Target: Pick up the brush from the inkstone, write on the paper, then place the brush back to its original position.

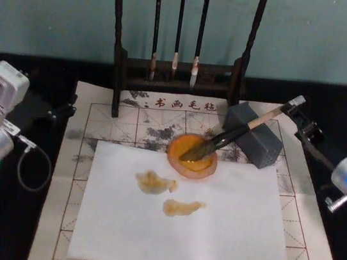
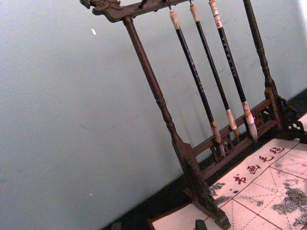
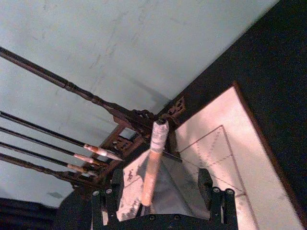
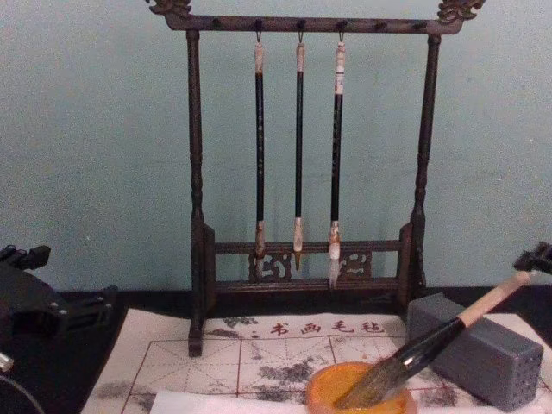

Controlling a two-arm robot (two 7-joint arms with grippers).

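1. The brush [image 1: 232,136] is lying with its bristle tuft down in the inkstone [image 1: 192,156], and its tan handle is leaning up over the grey block [image 1: 255,136] toward the right rear corner of the mat.
2. The inkstone is sitting just past the far edge of the white paper [image 1: 184,217], touching or slightly overlapping that edge.
3. The paper is already carrying two yellowish smears close to the dish, so some writing appears to be done.
4. The right gripper [image 3: 158,194] is sitting at the white-wrapped top end of the handle; in the right wrist view the handle is rising between its two dark fingers [image 3: 106,201], which are standing apart with space showing on both sides, so they are not clamping the brush.
5. The left gripper [image 1: 60,111] is resting off the mat near the left edge of the surface, by the brush rack [image 4: 306,164], and I cannot tell how it is set.
6. Reading progress: with marks on the paper and the brush resting in the dish, this is looking like the put-back stage, though a fresh pick-up cannot be ruled out.
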